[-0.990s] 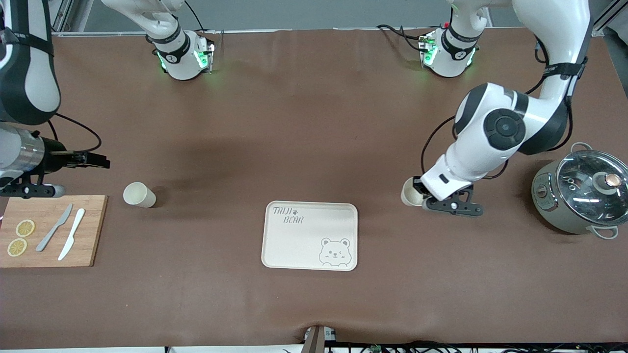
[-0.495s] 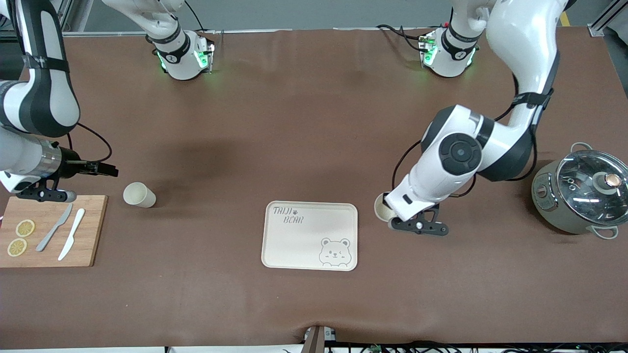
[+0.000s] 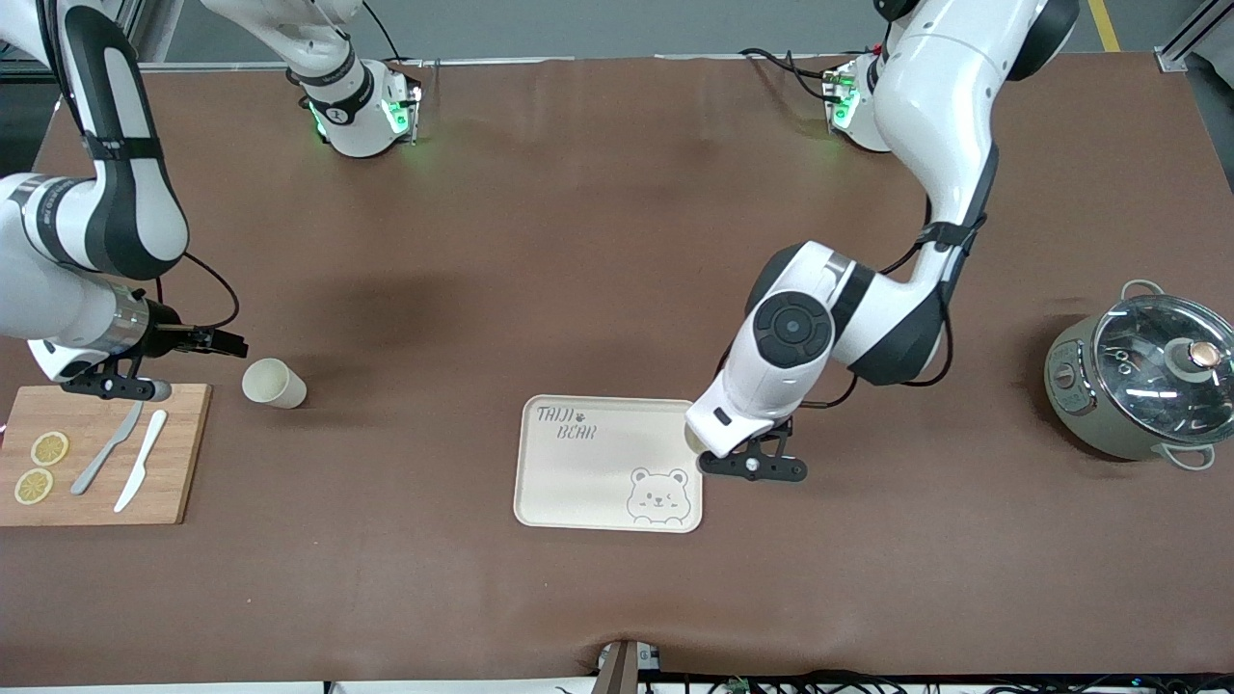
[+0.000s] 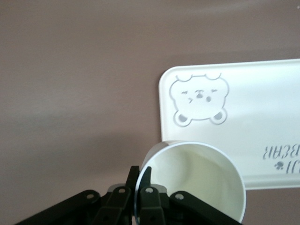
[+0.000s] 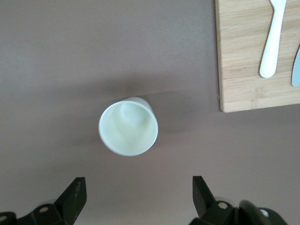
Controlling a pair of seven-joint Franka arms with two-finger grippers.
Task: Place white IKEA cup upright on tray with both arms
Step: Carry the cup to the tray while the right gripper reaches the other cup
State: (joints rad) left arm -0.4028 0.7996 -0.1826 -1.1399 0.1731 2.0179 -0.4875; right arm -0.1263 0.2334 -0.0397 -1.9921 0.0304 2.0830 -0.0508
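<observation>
A smooth white cup (image 4: 192, 180) is pinched at its rim by the left end effector (image 4: 139, 187) over the flat cream tray (image 3: 578, 482); the right end effector (image 5: 136, 199) is spread above a second round cup (image 5: 128, 126) standing on the bench (image 3: 578, 241).

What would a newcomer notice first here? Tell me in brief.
The left gripper holds a white cup by its rim over the edge of the bear-printed tray. The right gripper hangs open over a second cup standing beside the cutting board.

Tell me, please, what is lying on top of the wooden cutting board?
On the cutting board lie two lemon slices, a grey knife and a white knife. The right gripper covers none of them.
</observation>
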